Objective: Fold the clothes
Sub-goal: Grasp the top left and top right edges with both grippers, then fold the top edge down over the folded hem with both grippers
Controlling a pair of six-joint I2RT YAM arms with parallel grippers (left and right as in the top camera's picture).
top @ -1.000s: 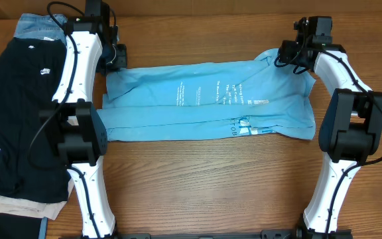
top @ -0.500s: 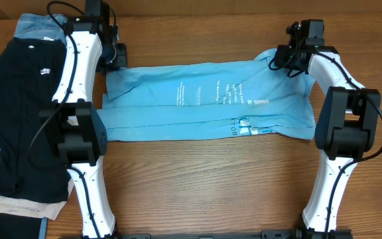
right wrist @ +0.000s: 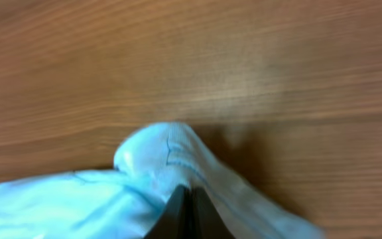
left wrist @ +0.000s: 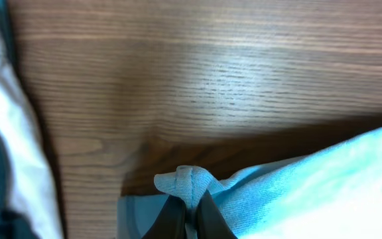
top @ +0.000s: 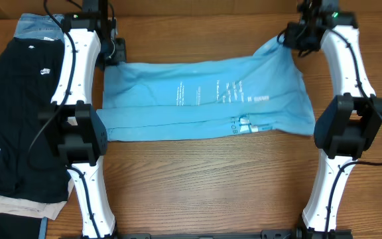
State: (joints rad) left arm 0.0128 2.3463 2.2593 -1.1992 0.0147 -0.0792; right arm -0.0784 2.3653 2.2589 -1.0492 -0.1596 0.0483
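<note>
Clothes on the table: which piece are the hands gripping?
The sky-blue T-shirt, pinched at its corners by the left hand and right hand; the black T-shirt and jeans lie aside.

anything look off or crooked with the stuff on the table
Nothing is damaged or spilled. The blue T-shirt lies askew: its far right corner rises in a peak where the right gripper pinches it, and its near right corner juts out past the fold.
</note>
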